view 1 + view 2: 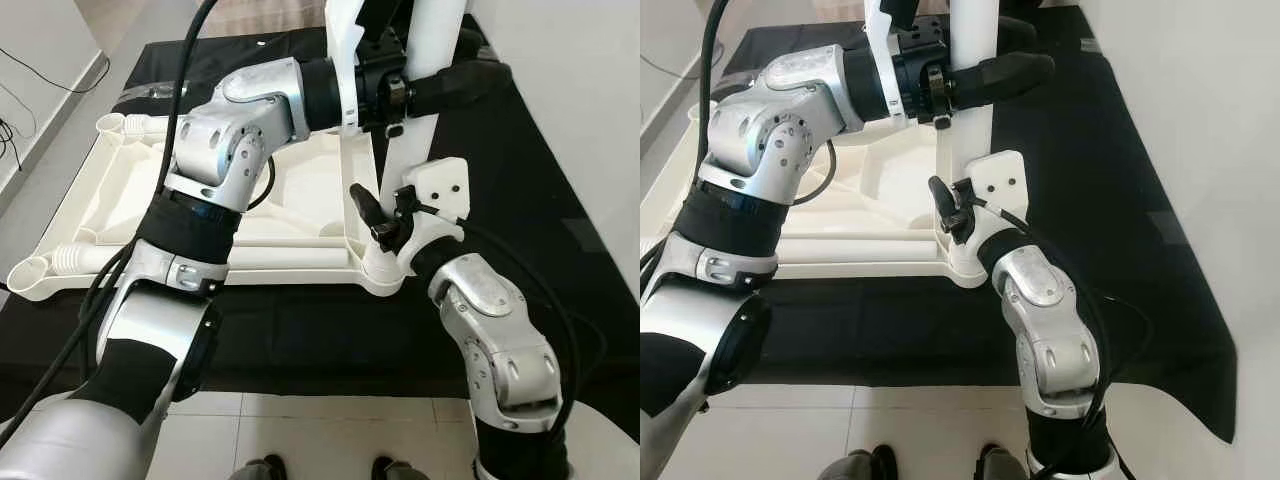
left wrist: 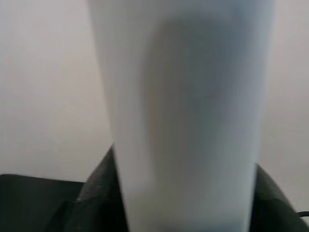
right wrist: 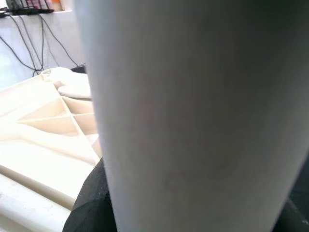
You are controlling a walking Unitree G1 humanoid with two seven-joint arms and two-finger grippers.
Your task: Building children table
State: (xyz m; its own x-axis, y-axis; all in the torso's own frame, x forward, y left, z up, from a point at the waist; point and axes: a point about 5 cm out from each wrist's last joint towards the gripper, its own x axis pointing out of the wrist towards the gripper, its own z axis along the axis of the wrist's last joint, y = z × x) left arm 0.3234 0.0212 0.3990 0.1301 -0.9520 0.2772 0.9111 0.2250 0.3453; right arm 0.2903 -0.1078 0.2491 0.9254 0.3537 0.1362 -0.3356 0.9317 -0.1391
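From the head, the upturned white tabletop [image 1: 260, 215] lies on a black mat [image 1: 560, 200], a white leg [image 1: 970, 110] upright at its near corner. The left gripper [image 1: 440, 85] pinches the leg high up; the right gripper [image 1: 950, 215] sits beside the leg's base, jaws' state unclear. Both wrist views show the leg close, blurred.

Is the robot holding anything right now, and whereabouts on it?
Yes: a white table leg, standing upright in the tabletop's corner socket. The left gripper grips it higher up, the right gripper near its base.
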